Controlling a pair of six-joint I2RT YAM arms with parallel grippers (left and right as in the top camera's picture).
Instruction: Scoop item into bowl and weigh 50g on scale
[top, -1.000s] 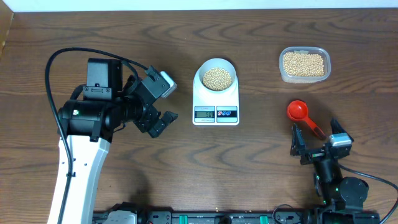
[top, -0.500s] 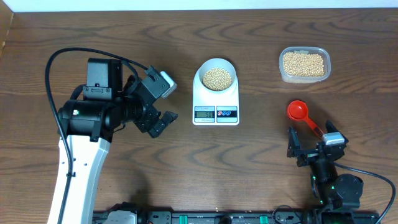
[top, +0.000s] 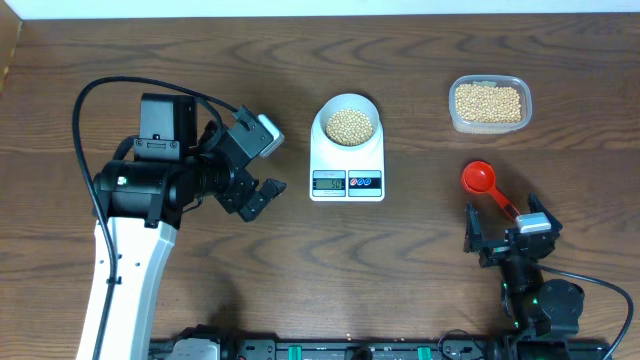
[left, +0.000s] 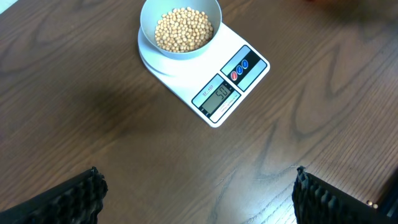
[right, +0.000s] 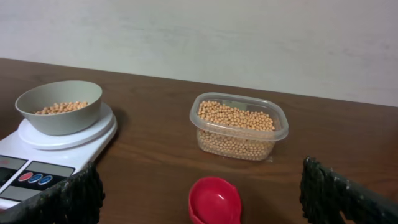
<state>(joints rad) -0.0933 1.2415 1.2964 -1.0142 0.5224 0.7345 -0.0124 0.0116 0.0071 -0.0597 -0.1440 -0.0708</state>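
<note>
The white bowl (top: 349, 123) holds tan beans (top: 349, 125) and stands on the white scale (top: 347, 182); its display reads about 50 in the left wrist view (left: 216, 98). My left gripper (top: 258, 196) is open and empty, left of the scale. My right gripper (top: 505, 236) is open and empty, low at the front right, with the red scoop (top: 480, 182) lying on the table just ahead of and below it. The scoop (right: 216, 200) looks empty. The bowl (right: 59, 107) and scale (right: 37, 163) also show in the right wrist view.
A clear plastic tub (top: 489, 103) of beans sits at the back right, also in the right wrist view (right: 238, 126). The left arm's body and cable occupy the left side of the table.
The right gripper has shifted slightly near the scoop handle, first forward-left, then back a little. The left arm, bowl and scale have not moved.
</note>
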